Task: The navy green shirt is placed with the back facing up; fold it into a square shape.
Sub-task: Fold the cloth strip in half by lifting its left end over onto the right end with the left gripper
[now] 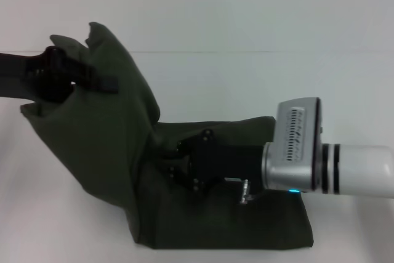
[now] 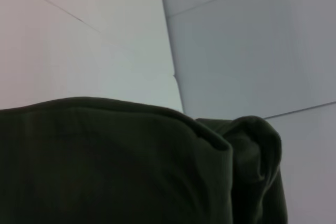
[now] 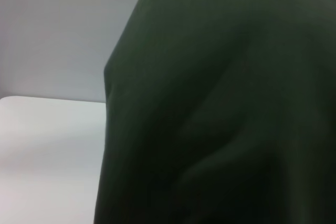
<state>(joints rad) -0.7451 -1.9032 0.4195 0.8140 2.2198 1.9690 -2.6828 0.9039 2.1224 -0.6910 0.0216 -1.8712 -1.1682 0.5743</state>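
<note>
Fold in progress. Left hand (image 1: 61, 75) is closed on the shirt (image 1: 111, 146), holding its left part raised above the white surface (image 1: 345, 238). Right hand (image 1: 184, 164) presses the flat part; it is partly open. Next move: carry the raised flap rightward, aligning edges.

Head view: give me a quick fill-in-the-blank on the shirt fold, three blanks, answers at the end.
1. The left gripper holds one end of the navy green shirt lifted off the ____.
2. The right gripper sits low over the part of the shirt that lies ____ on the white table.
3. The lifted cloth hangs on the robot's ____ side.

Missing words: table; flat; left
</note>
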